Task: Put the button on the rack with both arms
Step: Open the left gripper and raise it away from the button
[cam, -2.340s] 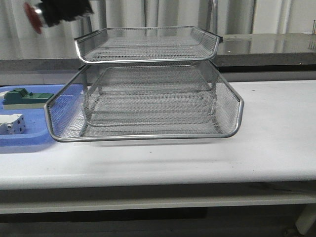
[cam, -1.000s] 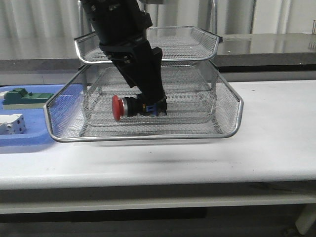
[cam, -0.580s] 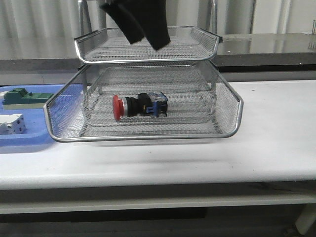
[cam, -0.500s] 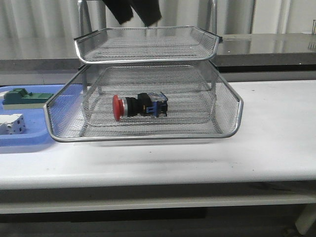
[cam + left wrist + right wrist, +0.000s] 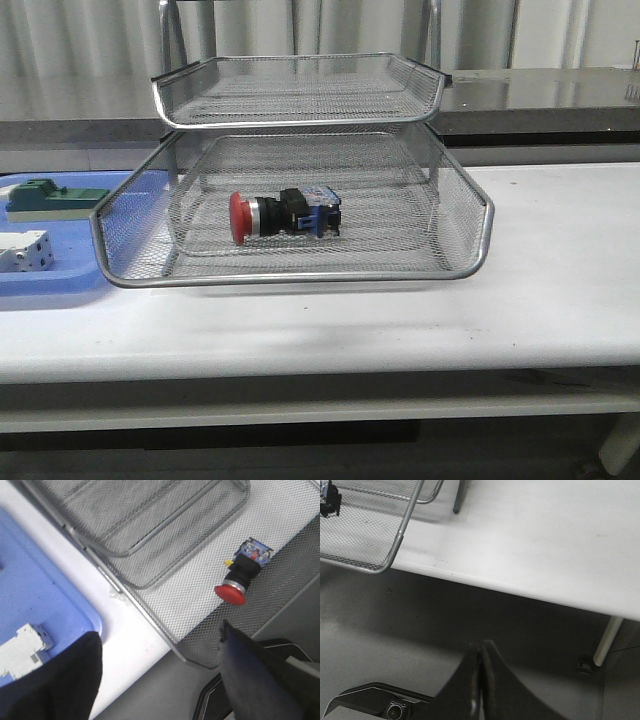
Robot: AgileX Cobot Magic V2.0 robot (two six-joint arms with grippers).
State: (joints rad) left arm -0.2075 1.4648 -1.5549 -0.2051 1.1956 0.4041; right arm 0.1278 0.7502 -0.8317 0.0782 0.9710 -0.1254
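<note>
Button (image 5: 284, 215) lies on its side in the rack's (image 5: 480, 240) lower tier, cap toward 9 o'clock. Left gripper (image 5: 160, 672) spread wide, empty; right gripper (image 5: 479, 680) pinched closed on nothing. Placement looks done; next: park arms.

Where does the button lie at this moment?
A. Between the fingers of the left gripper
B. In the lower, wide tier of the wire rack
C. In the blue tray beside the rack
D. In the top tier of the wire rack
B: the button lies on its side on the mesh floor of the rack, under the top tier, with no gripper touching it.
</note>
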